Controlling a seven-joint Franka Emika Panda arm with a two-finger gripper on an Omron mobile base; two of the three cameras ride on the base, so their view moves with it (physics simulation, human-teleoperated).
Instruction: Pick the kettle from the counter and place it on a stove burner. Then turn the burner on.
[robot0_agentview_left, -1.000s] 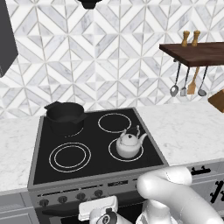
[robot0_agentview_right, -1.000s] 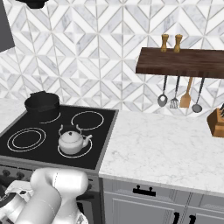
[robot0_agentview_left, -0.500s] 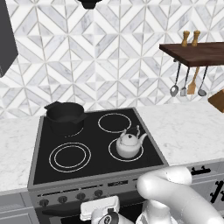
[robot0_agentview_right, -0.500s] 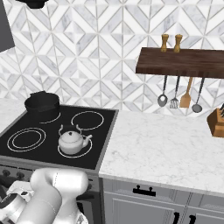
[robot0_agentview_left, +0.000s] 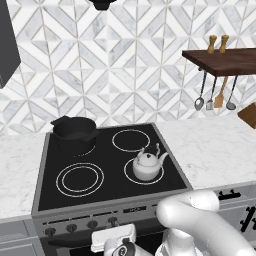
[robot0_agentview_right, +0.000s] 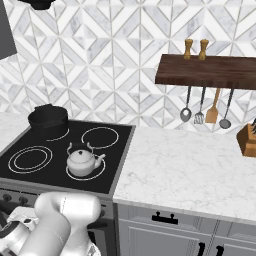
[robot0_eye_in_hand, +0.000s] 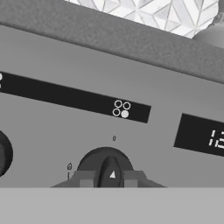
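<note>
Kettle (robot0_agentview_left: 147, 167) on stove burner (robot0_agentview_left: 129, 175), black pot (robot0_agentview_left: 74, 133) at ten o'clock; gripper (robot0_eye_in_hand: 110, 178) clamped astride a control knob (robot0_eye_in_hand: 106, 162).

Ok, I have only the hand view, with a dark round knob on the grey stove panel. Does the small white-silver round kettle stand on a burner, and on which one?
Observer: Yes. The small white-silver round kettle stands upright inside the thin white single ring burner, at the front right of the black glass cooktop.
Operator: Is anything else on the glass close to it?
Observer: The black round pot sits on the back left burner, well apart from the kettle.
</note>
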